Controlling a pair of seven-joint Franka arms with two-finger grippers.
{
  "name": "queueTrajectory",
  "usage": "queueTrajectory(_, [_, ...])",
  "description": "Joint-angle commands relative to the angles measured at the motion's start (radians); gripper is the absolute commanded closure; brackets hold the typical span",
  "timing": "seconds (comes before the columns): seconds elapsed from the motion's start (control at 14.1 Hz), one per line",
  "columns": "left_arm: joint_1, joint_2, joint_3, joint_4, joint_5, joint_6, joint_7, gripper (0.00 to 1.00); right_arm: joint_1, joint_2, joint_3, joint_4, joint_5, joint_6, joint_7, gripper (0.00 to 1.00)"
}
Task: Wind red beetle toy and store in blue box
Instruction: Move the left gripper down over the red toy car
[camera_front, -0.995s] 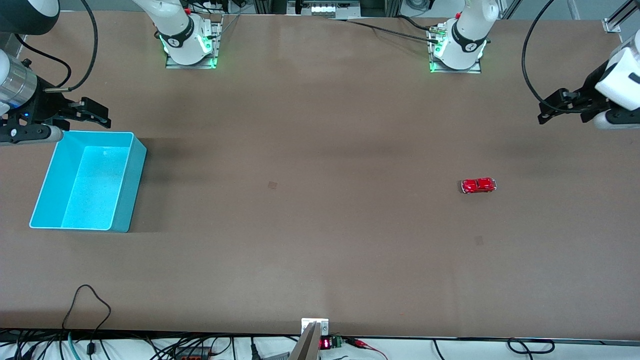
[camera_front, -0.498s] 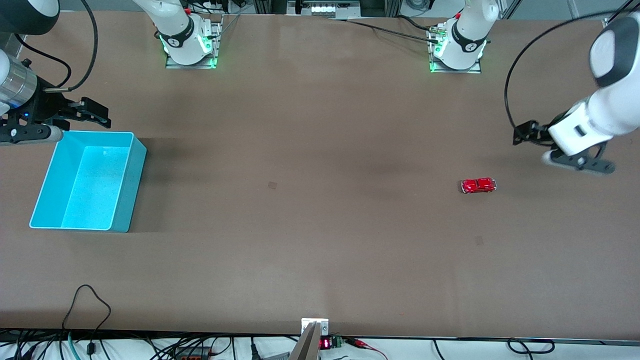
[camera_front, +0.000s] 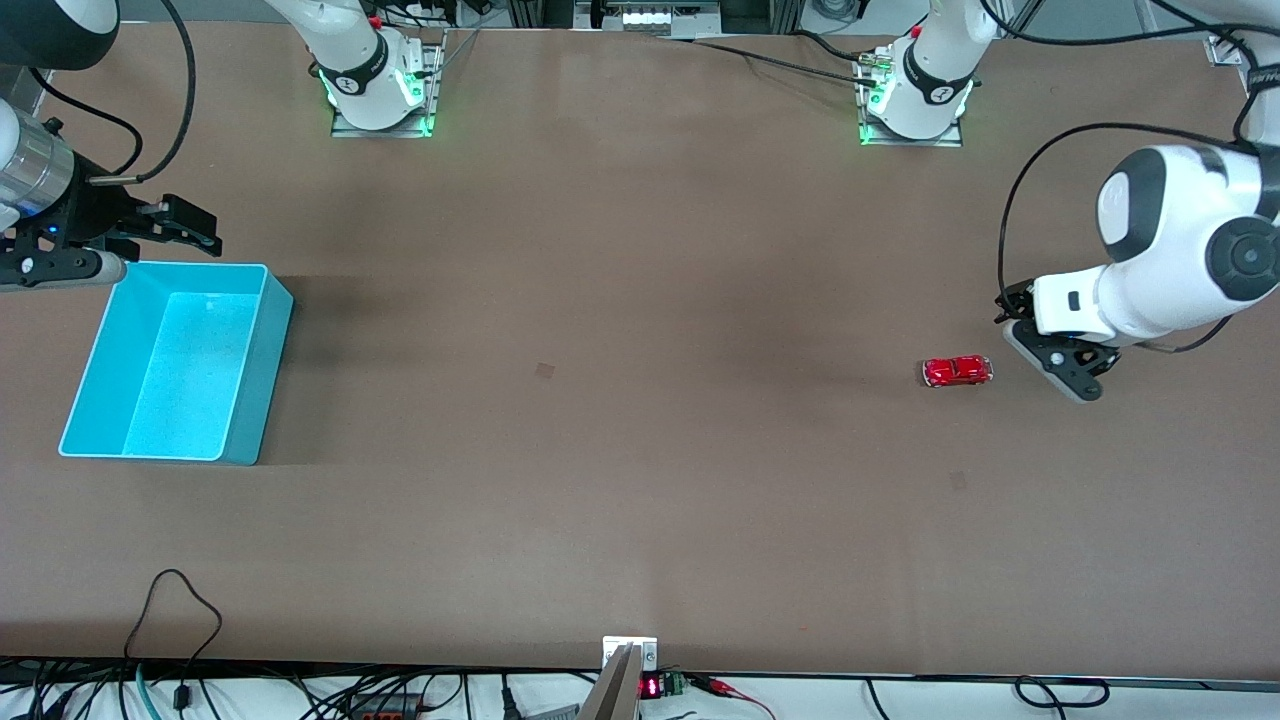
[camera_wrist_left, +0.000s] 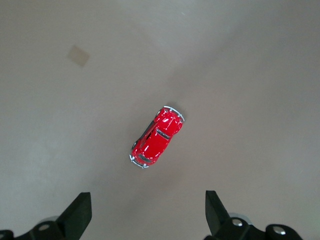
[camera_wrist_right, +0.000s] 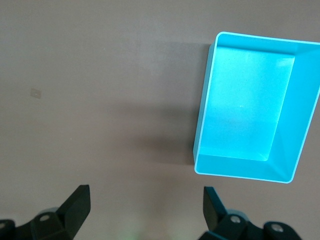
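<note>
One brown counter (camera_front: 640, 480) carries one blue box (camera_front: 252, 372) at the right arm's end, with nothing in it, and one red beetle toy (camera_front: 957, 371) resting on its wheels toward the left arm's end, well apart from the box. Two grippers are up: the right gripper (camera_front: 190, 225) waits over the counter just beside the box's edge nearest the bases, its fingers spread and holding nothing. The left gripper (camera_wrist_left: 147, 212) hangs over the counter just beside the toy, likewise spread wide and not touching it.
</note>
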Motion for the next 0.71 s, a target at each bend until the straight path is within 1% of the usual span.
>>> queueTrajectory(0.0, [0.014, 0.026, -0.004, -0.048, 0.02, 0.084, 0.196, 0.0, -0.013, -0.012, 0.005, -0.011, 0.02, -0.004, 0.005, 0.0])
queueTrajectory(0.14, [0.02, 0.046, -0.006, -0.108, 0.02, 0.184, 0.287, 0.0, -0.013, -0.01, 0.005, -0.011, 0.02, -0.004, 0.005, 0.0])
queueTrajectory(0.21, [0.02, 0.058, -0.006, -0.122, 0.021, 0.222, 0.325, 0.0, -0.013, -0.009, 0.005, -0.011, 0.02, -0.004, 0.005, 0.0])
queueTrajectory(0.28, [0.02, 0.075, -0.006, -0.138, 0.046, 0.267, 0.371, 0.0, -0.013, -0.009, 0.005, -0.011, 0.02, -0.003, 0.005, 0.0])
queueTrajectory(0.36, [0.02, 0.089, -0.007, -0.148, 0.096, 0.307, 0.406, 0.0, -0.014, -0.009, 0.003, -0.011, 0.02, -0.001, 0.005, 0.0])
queueTrajectory(0.43, [0.02, 0.095, -0.009, -0.158, 0.125, 0.328, 0.428, 0.0, -0.017, -0.007, 0.005, -0.011, 0.02, -0.001, 0.005, 0.0])
queueTrajectory(0.64, [0.02, 0.121, -0.009, -0.165, 0.132, 0.336, 0.451, 0.0, -0.019, -0.007, 0.005, -0.011, 0.022, -0.001, 0.005, 0.0])
